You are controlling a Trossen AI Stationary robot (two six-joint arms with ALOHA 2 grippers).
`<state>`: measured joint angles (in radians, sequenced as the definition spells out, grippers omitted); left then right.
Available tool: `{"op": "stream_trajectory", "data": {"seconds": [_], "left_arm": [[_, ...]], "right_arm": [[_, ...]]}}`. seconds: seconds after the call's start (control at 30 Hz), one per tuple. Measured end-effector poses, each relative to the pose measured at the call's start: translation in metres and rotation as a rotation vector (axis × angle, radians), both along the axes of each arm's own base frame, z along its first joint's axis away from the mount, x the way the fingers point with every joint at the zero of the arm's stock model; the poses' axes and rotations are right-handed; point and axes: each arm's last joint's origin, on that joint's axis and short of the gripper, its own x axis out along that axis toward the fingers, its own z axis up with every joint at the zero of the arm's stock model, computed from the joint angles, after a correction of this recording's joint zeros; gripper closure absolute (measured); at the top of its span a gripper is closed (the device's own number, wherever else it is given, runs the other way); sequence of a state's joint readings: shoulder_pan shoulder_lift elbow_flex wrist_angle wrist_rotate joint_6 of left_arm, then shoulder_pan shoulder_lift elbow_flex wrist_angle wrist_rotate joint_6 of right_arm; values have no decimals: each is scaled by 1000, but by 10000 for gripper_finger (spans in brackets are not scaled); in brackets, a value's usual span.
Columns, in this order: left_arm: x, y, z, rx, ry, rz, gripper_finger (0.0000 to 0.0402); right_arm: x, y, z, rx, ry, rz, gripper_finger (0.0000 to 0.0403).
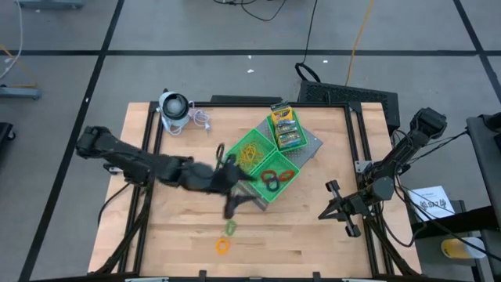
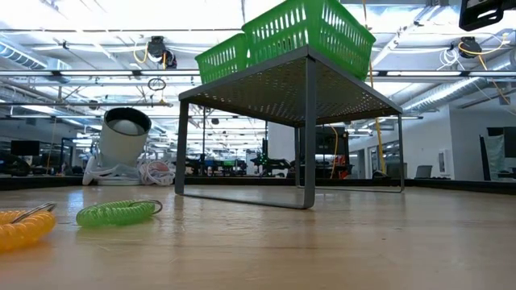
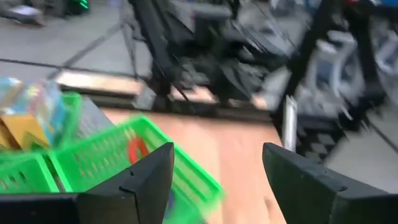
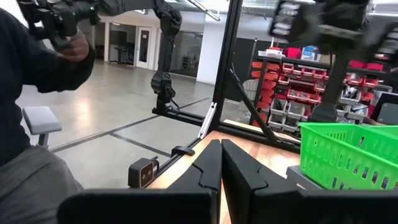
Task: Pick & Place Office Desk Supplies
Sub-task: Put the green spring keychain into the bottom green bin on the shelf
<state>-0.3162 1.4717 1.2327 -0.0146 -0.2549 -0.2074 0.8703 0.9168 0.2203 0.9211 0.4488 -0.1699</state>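
Three green trays on a grey stand [image 1: 311, 147] sit at mid-table. The far tray holds printed card boxes [image 1: 285, 128], the middle one tan-yellow rubber bands [image 1: 254, 152], and the near one red and dark rings [image 1: 279, 177]. A green coiled ring [image 1: 231, 227] and an orange one [image 1: 223, 245] lie on the table toward the near edge; both also show in the low view, green [image 2: 117, 212] and orange [image 2: 22, 229]. My left gripper [image 1: 244, 186] is open and empty just left of the near tray [image 3: 155, 158]. My right gripper [image 1: 333, 200] is shut and empty at the right.
A grey-white round gadget [image 1: 174, 108] with a coiled cord stands at the far left corner and also shows in the low view [image 2: 122, 135]. A person [image 4: 37, 93] sits beside the table. Bare wood lies between the trays and the near edge.
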Motion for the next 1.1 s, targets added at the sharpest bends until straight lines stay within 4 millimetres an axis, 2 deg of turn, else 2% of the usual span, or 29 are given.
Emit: {"op": "stream_trajectory", "data": {"seconds": [0.1,0.23,0.37,0.53,0.8,0.97,1.1], "left_arm": [[-23,-20,1,39,93,-62,146],[-45,-47,-18,55,292,-112,146],[-48,-71,-52,65,483,-98,146],[-40,-90,-96,92,642,-69,147],[-19,-97,-160,104,806,57,147],[-14,-94,-189,82,925,83,147],[-10,-89,-202,77,970,128,147]], "right_arm": [[0,0,0,-4,3,0,403],[0,0,-2,-18,15,0,403],[0,0,-2,-15,13,-1,403],[0,0,-1,-10,9,-1,403],[0,0,-1,-11,9,-1,403],[0,0,-2,-13,11,0,403],[0,0,-2,-13,12,-1,403]]}}
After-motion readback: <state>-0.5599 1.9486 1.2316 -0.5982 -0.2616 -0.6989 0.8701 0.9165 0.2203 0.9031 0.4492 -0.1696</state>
